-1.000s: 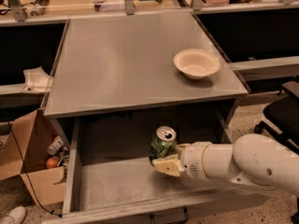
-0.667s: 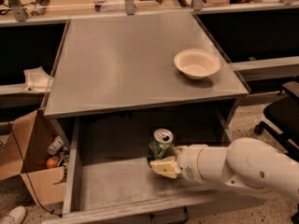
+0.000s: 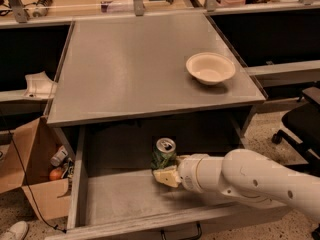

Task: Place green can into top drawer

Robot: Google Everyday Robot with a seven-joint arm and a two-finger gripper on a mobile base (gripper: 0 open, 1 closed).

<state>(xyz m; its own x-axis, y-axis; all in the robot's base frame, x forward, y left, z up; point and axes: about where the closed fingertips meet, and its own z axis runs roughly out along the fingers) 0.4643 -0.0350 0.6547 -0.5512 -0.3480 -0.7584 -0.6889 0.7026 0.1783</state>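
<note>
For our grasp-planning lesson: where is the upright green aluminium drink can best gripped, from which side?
Grip the green aluminium drink can across its round side wall, level from the right: it is upright. The gripper, inside the grey wood-grain drawer, clasps it.

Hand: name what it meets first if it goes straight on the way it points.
The hand, gripping the green can, points toward the picture's left across the top drawer. Beyond the can, probably the drawer's wall on that side comes first; depth is unclear.
</note>
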